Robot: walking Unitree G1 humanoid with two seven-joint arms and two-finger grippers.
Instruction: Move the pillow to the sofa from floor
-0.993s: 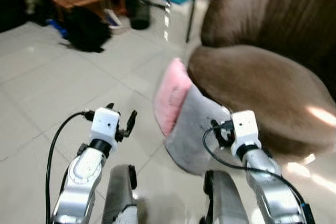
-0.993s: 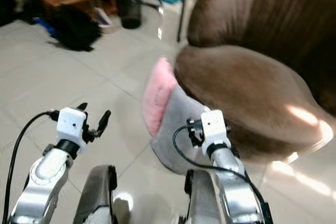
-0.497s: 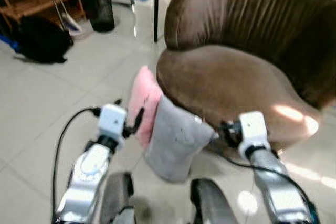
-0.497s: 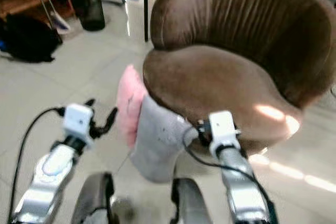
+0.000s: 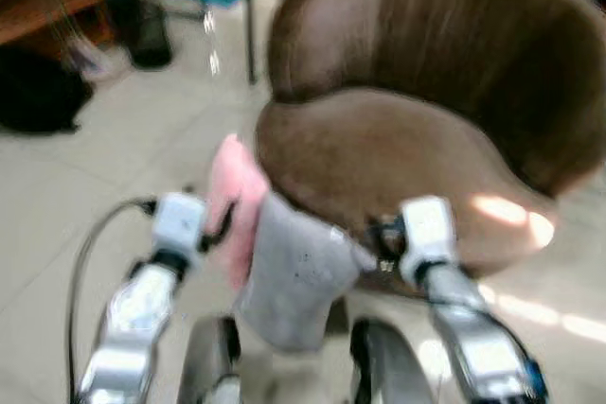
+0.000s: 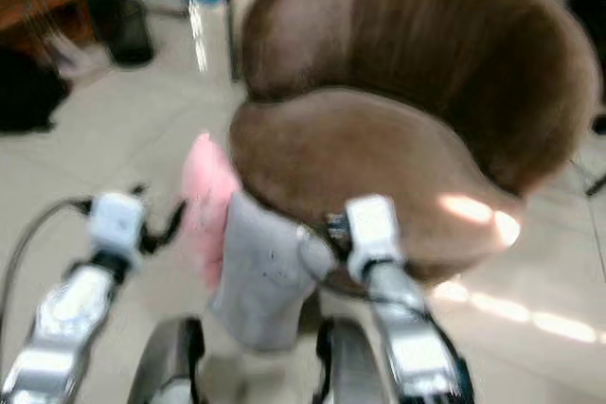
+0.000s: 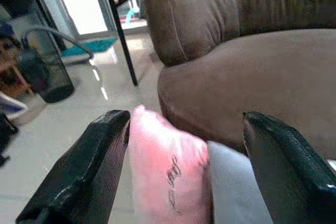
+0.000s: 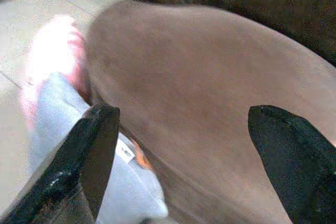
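Nearest the robot, the left hand [image 5: 220,226] and the right hand [image 5: 382,237] are raised on either side of the pillow [image 5: 289,276], both with fingers spread apart and holding nothing; the wrist views show the wide gap between each pair. The pillow, grey on one face and pink on the other, stands on the floor [image 5: 85,186] leaning against the front of the brown sofa [image 5: 417,153], so the lift has not begun. Judging from this, only the approach is done, with the grasp, the raise and the placing on the seat cushion beyond all left.
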